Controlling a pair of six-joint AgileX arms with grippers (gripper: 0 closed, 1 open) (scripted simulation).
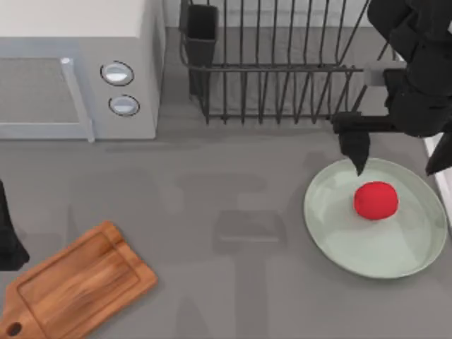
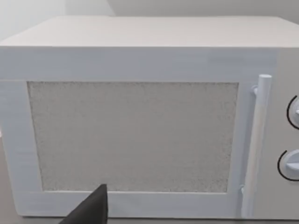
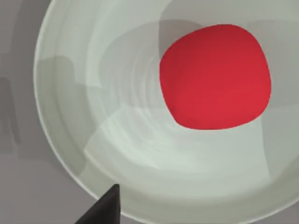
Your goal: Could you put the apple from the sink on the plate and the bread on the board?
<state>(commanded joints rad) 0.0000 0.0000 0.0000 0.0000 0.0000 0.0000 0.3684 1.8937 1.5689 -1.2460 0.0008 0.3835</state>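
The red apple (image 1: 376, 200) lies on the pale green plate (image 1: 339, 233) at the table's right, a little back of its middle. My right gripper (image 1: 397, 157) hangs open just above the plate's far rim, with nothing between its fingers and clear of the apple. From the right wrist, the apple (image 3: 216, 77) rests in the plate (image 3: 140, 154) beyond one dark fingertip (image 3: 106, 207). The wooden board (image 1: 74, 286) lies at the front left. The bread is out of view. A white strip of the sink (image 1: 444, 185) shows at the right edge.
A white microwave (image 1: 78, 70) stands at the back left, and my left wrist faces its door (image 2: 133, 137). A black dish rack (image 1: 275, 63) stands at the back middle. My left arm (image 1: 7, 240) is parked at the left edge, by the board.
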